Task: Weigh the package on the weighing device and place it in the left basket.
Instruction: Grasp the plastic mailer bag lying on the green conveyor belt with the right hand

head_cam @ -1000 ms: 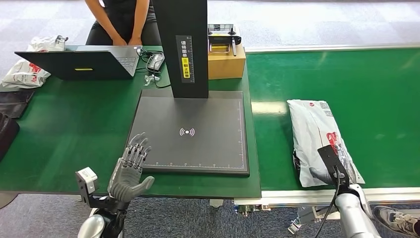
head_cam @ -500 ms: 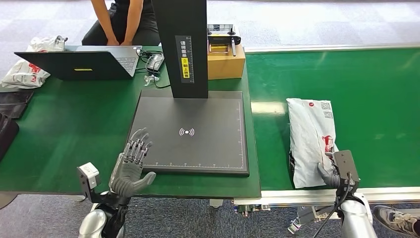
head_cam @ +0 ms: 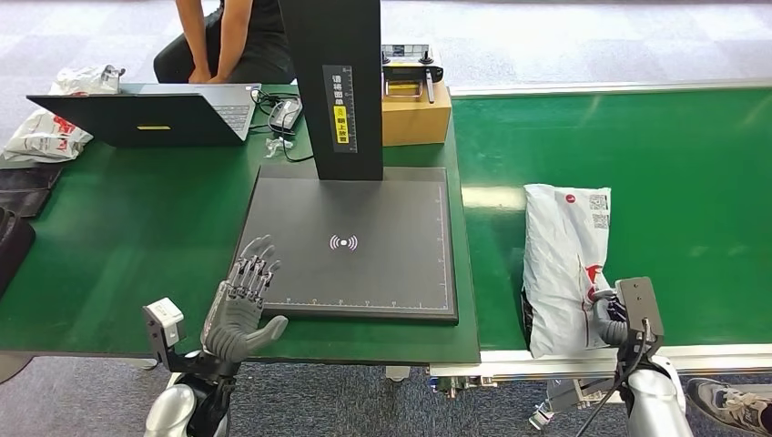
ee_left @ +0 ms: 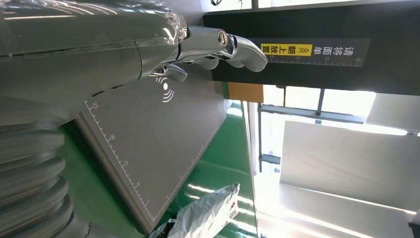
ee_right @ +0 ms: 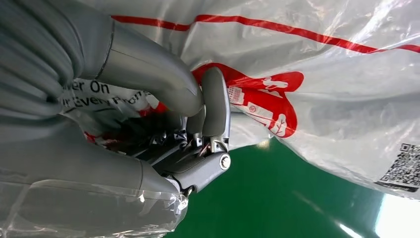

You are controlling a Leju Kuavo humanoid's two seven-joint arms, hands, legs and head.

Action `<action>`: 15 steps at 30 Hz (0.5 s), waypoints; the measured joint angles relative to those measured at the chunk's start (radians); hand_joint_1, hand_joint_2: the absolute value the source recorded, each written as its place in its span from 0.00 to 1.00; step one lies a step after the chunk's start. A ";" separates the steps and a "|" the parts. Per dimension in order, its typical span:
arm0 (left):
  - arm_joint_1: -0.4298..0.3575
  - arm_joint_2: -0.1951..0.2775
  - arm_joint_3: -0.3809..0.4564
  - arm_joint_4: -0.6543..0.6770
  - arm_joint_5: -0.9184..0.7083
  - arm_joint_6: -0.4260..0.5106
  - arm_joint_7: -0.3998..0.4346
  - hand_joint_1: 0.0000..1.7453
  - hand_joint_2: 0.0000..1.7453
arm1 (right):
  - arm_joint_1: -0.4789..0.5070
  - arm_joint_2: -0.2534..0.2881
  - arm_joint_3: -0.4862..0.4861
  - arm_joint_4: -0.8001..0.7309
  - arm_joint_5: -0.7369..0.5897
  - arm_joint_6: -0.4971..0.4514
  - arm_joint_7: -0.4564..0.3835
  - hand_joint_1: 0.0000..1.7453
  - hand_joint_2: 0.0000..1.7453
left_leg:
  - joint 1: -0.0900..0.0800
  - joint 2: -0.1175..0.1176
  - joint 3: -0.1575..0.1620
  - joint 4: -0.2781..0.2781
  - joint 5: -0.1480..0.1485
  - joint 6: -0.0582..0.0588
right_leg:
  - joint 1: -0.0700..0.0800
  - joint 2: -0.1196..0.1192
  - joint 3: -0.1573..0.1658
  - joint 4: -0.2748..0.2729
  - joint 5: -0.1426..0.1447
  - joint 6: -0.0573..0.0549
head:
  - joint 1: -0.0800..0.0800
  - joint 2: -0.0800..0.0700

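the right hand [head_cam: 608, 320] sits at the near end of the white package [head_cam: 564, 264], and in the right wrist view its thumb and fingers [ee_right: 216, 106] are closed on a fold of the plastic beside the red print, so it has hold of the package [ee_right: 317, 74]. the package lies lengthwise on the green conveyor belt [head_cam: 674, 164], running away from that hand toward the far side, with its near end at the belt's front edge; whether that gripped end is lifted off the belt i cannot tell. the left hand [head_cam: 238, 308] holds nothing, its fingers straight and spread with the thumb out to the side, hovering at the near left corner of the weighing device [head_cam: 355, 241]. the fingertips reach over the edge of that dark platform, and in the left wrist view the fingers [ee_left: 233, 47] point across the platform [ee_left: 148, 144] toward its black upright column [ee_left: 307, 49]. the package is well off to the right of the left hand, beyond the platform. farther out from the left hand, across the green table [head_cam: 118, 228], stand an open laptop [head_cam: 146, 116] and a seated person [head_cam: 228, 41], and a cardboard box [head_cam: 416, 114] sits beside the column.
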 joint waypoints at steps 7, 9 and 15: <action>0.008 -0.001 0.000 -0.001 -0.001 0.001 0.003 0.00 1.00 | 0.053 0.021 0.009 -0.111 0.094 -0.149 -0.009 1.00 1.00 | 0.000 0.000 -0.001 0.000 0.000 0.000 | 0.000 0.000 0.000 0.000 0.000 0.000 | 0.000 0.000; 0.011 -0.002 0.000 -0.001 -0.002 0.001 0.005 0.00 1.00 | 0.076 0.030 0.017 -0.170 0.144 -0.208 -0.015 1.00 1.00 | 0.000 0.000 -0.001 0.000 0.000 0.000 | 0.000 0.000 -0.001 0.000 0.000 0.000 | 0.000 0.000; 0.012 -0.004 0.000 -0.002 -0.004 0.001 0.006 0.00 1.00 | 0.126 0.061 0.050 -0.348 0.212 -0.268 -0.036 1.00 1.00 | 0.000 0.000 -0.001 0.000 0.000 0.000 | 0.000 0.000 -0.001 0.000 0.000 0.000 | 0.000 0.000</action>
